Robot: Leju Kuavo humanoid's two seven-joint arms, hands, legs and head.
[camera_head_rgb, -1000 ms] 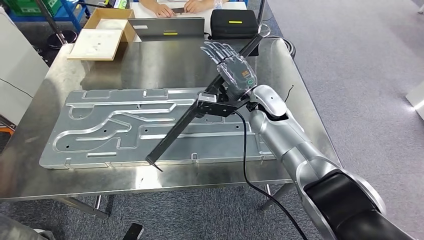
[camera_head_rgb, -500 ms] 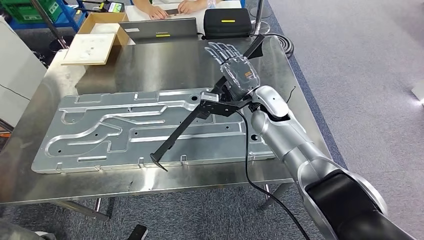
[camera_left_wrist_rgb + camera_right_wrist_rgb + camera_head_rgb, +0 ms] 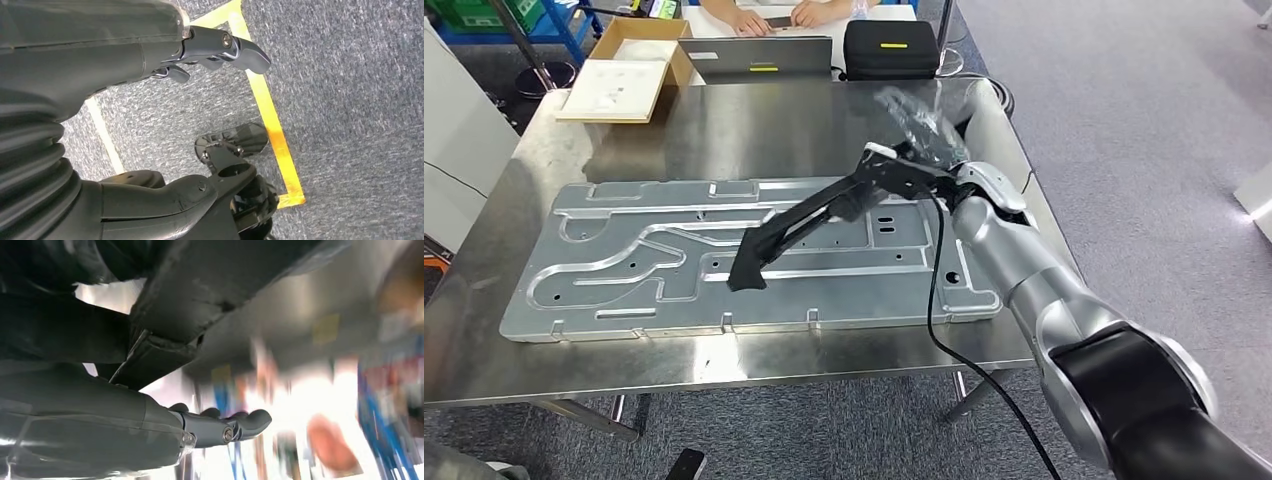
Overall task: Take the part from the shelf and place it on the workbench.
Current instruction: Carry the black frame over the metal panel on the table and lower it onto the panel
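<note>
A long black part (image 3: pixel 804 225) slants over the big aluminium plate (image 3: pixel 624 280) on the steel workbench (image 3: pixel 724 120). My right hand (image 3: pixel 924 130), blurred and turned over, is open and empty above the plate's right side, with the part fixed to its wrist. The part's lower end hangs close above the plate's middle. In the right wrist view the part (image 3: pixel 210 290) runs close past the hand, whose fingers (image 3: pixel 225 427) are stretched out. My left hand (image 3: pixel 125 50) hangs over grey carpet with nothing in it, its fingers apart.
At the bench's far edge stand a laptop (image 3: pixel 759 55), a black case (image 3: pixel 892 45) and a cardboard box (image 3: pixel 639 45) beside a white board (image 3: pixel 614 88). A person's hands (image 3: pixel 769 15) rest beyond them. A black cable (image 3: pixel 934 320) hangs from my right arm. Yellow floor tape (image 3: pixel 270 125) lies below.
My right hand has rolled over and dropped, swinging the black part from a steep tilt to a low slant over the plate. The camera has shifted slightly.
</note>
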